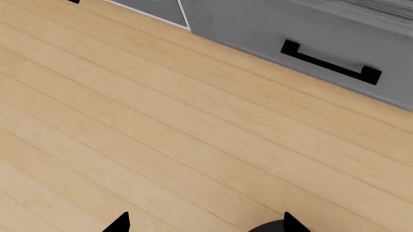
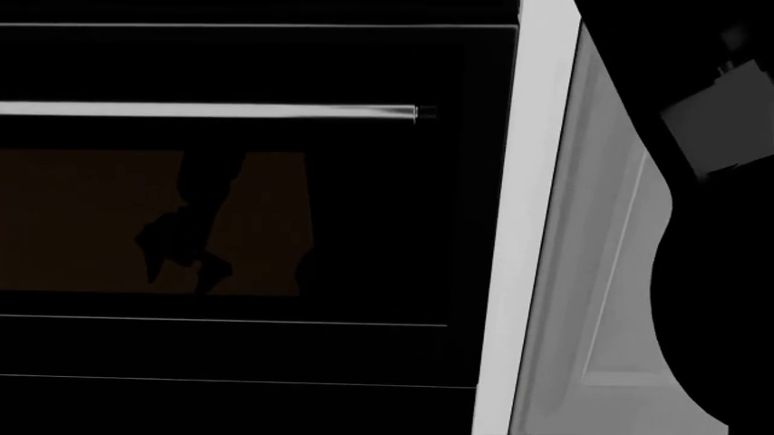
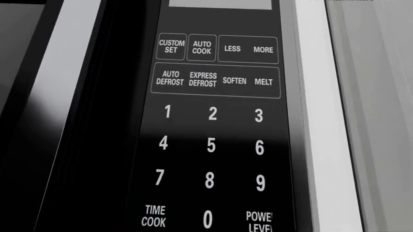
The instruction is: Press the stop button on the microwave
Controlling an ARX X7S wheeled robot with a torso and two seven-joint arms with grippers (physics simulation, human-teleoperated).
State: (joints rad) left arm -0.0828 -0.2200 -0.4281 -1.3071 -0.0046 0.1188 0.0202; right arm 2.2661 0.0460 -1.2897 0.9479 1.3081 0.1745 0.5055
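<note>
The microwave's black control panel (image 3: 213, 125) fills the right wrist view at very close range. It shows the number keys, AUTO DEFROST, MELT, TIME COOK and POWER LEVEL. No stop button shows; the panel's lower rows are cut off. The right gripper's fingers do not show in any view. In the head view a black glass door (image 2: 242, 227) with a silver bar handle (image 2: 206, 111) fills the left side, with a faint gripper reflection in it. My left gripper (image 1: 206, 224) hangs open and empty over the wooden floor (image 1: 161, 135), only its two black fingertips (image 1: 121, 223) showing.
A grey cabinet drawer (image 1: 322, 43) with a black handle (image 1: 329, 63) stands beside the floor in the left wrist view. In the head view a pale frame strip (image 2: 532, 227) and a grey cabinet panel (image 2: 611, 272) lie right of the door; a dark arm part (image 2: 720, 299) covers the right edge.
</note>
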